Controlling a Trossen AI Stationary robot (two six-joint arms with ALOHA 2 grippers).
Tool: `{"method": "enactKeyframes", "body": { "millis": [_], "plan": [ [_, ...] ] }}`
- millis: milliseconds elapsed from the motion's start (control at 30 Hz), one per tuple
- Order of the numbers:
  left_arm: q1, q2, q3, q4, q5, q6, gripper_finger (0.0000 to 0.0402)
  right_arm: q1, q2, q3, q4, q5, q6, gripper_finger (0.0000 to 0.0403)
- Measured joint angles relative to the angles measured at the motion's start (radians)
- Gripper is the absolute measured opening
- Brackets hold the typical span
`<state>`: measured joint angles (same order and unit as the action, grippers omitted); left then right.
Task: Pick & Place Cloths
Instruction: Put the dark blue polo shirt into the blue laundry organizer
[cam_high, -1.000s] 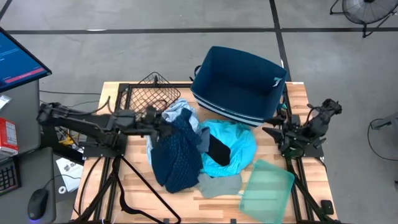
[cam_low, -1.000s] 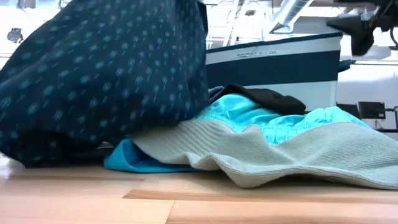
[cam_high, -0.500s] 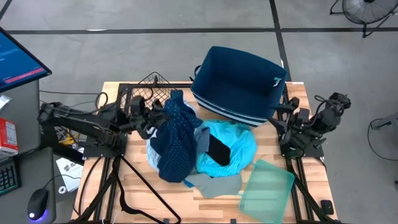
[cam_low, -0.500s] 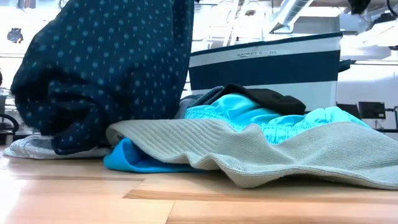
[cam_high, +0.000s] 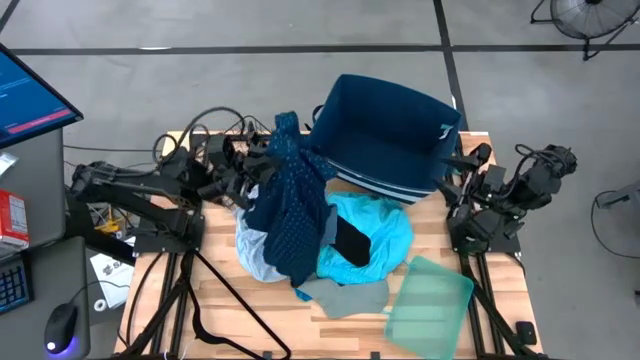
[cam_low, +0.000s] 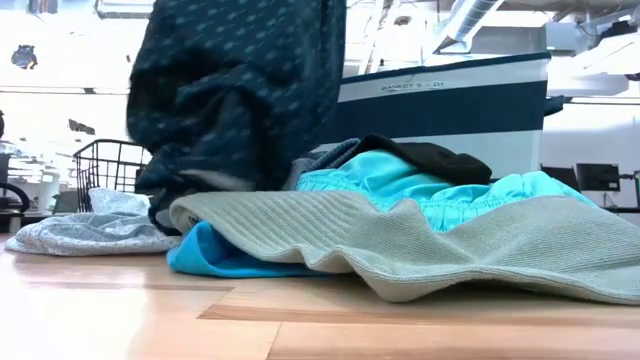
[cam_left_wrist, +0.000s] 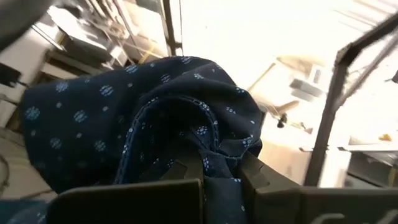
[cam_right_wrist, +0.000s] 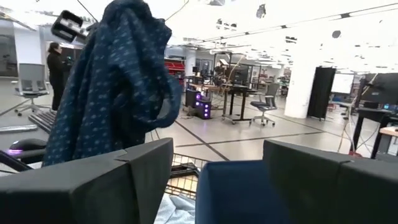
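On the navy bin (cam_low: 440, 110), small lettering is too tiny to read.

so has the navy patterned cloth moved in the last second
Yes. The left gripper, shut on the navy patterned cloth, has lifted it up and toward the navy bin; its lower end still hangs down to the grey cloth.

Grey concrete floor (cam_high: 200, 70), office chairs (cam_right_wrist: 268, 112), bright ceiling lights

Navy bin (cam_high: 385, 135), wire basket (cam_low: 112, 168), green tray (cam_high: 430, 300) on the table (cam_high: 480, 160).
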<state>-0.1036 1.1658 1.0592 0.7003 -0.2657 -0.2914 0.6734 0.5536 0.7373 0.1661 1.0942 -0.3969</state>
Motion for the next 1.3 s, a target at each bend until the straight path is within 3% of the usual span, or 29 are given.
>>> {"method": "enactKeyframes", "body": {
  "millis": [133, 333, 500, 733, 1133, 1300],
  "plan": [
    [0.036, 0.041, 0.055, 0.001, 0.008, -0.001, 0.0012, -0.033, 0.058, 0.028, -0.001, -0.004, 0.009, 0.0276],
    [0.059, 0.088, 0.121, -0.002, 0.012, -0.003, 0.0012, -0.105, 0.156, 0.090, 0.002, -0.007, 0.071, 0.0353],
    [0.061, 0.128, 0.189, -0.001, 0.063, 0.000, 0.0012, -0.173, 0.257, 0.160, 0.000, -0.107, 0.084, 0.0396],
    [0.061, 0.170, 0.273, -0.001, 0.063, 0.052, 0.0012, -0.243, 0.429, 0.296, 0.001, -0.256, 0.101, 0.0384],
    [0.140, 0.196, 0.338, -0.003, 0.090, 0.161, 0.0012, -0.355, 0.712, 0.512, -0.003, -0.384, 0.161, 0.0381],
    [0.189, 0.198, 0.338, -0.002, 0.098, 0.156, 0.0012, -0.403, 0.806, 0.591, -0.009, -0.527, 0.239, 0.0381]
  ]
}}
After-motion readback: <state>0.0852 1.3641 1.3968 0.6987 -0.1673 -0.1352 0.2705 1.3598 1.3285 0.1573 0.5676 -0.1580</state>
